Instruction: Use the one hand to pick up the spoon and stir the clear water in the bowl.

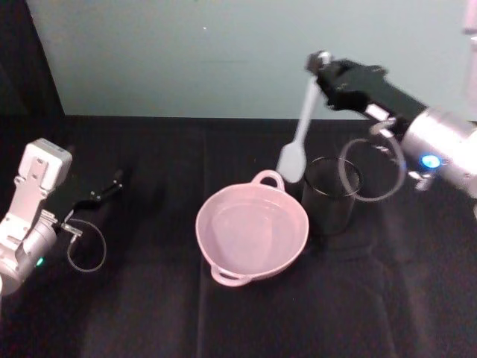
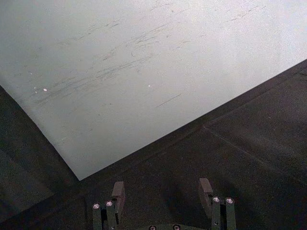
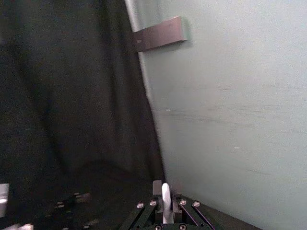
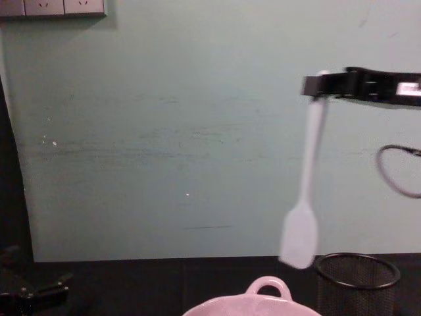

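Note:
The white spoon (image 1: 299,129) hangs head down from my right gripper (image 1: 321,68), which is shut on the top of its handle. The spoon (image 4: 306,190) dangles high above the table, its flat head just beyond the far rim of the pale pink bowl (image 1: 252,229) and beside the mesh cup. In the chest view the right gripper (image 4: 316,84) reaches in from the right, with the bowl (image 4: 253,305) low below it. The spoon's handle tip (image 3: 166,201) shows between the right jaws. My left gripper (image 1: 112,183) rests open at the table's left, and its fingers (image 2: 117,194) stand apart over black cloth.
A black wire-mesh cup (image 1: 331,194) stands right of the bowl, close to the spoon's head. Black cloth covers the table (image 1: 149,298). A pale green wall (image 4: 164,131) runs behind it. A cable loop (image 1: 373,171) hangs from the right wrist above the cup.

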Robot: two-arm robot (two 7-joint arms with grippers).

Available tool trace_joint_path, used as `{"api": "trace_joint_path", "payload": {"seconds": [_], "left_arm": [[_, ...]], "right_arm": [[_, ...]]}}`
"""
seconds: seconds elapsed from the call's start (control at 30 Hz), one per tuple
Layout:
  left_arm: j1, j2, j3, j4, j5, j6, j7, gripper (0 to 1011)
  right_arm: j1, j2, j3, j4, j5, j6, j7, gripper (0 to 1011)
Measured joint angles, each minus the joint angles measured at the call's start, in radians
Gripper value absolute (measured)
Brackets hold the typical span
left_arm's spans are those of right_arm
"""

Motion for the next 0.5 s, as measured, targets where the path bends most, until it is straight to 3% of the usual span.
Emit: {"api": "trace_joint_path", "payload": {"seconds": [0.17,0.23,0.5], "left_arm": [[0.0,0.0,0.0,0.0,0.0,0.0,0.0,1011],[0.0,0.0,0.0,0.0,0.0,0.0,0.0,1011],[0.0,0.0,0.0,0.0,0.0,0.0,0.0,1011]], "right_arm": [[0.036,-0.045,-0.059,0.024,-0.027,0.003,0.033,108],[0.059,-0.07,-0.099,0.05,-0.049,0.004,0.055,108],[0.078,-0.113,-0.166,0.118,-0.104,-0.014,0.1,108]]}}
